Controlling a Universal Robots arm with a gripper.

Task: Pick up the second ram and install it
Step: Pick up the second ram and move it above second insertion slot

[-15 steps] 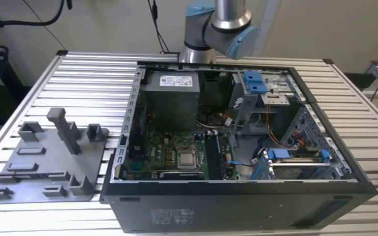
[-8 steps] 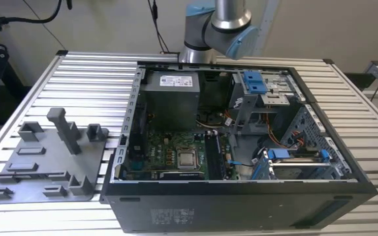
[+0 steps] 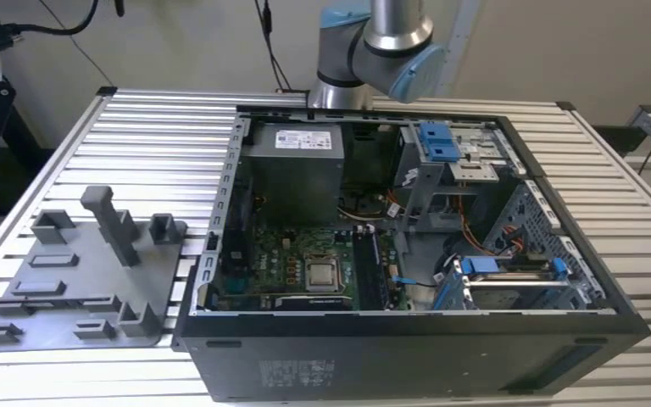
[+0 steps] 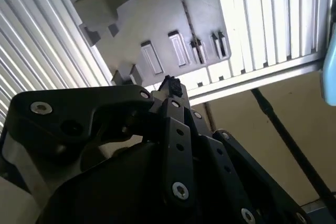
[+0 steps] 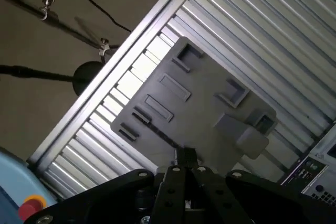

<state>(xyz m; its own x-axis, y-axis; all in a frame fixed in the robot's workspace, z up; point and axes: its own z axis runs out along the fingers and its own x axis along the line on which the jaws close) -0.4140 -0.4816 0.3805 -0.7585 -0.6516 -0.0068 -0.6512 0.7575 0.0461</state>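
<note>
"While your gripper (image 5: 185, 157) hangs over the gray fixture (image 5: 210, 103), how do its jaws stand?"

"You have them drawn together, tip against tip. I can make out nothing pinched between them in either wrist view."

"So where is the second ram (image 5: 160, 134)?"

"Look just past your fingertips in the first wrist view. A thin dark strip sits edge-on in a slot of the fixture, apart from the gripper. I judge that strip to be your stick, but it is too slim to be sure."

"How will it handle?"

"My guess is light and stiff, yet fragile. A flat board like that won't bend for you, and its chips and contact edge won't forgive a hard squeeze. You would do best to take it across its thickness, near the middle of the long free edge, with the pads on bare board. Held off centre it may tilt, and its smooth faces may slip."

"And farther out?"

"In the exterior view, your fixture lies at the lower left of the frame on the slatted table (image 3: 133, 127), just beside the open computer case (image 3: 416, 365). The green motherboard (image 3: 292, 254) lies inside, low in the middle. At the upper middle, behind the case, your arm (image 3: 376, 51) rises."
</note>
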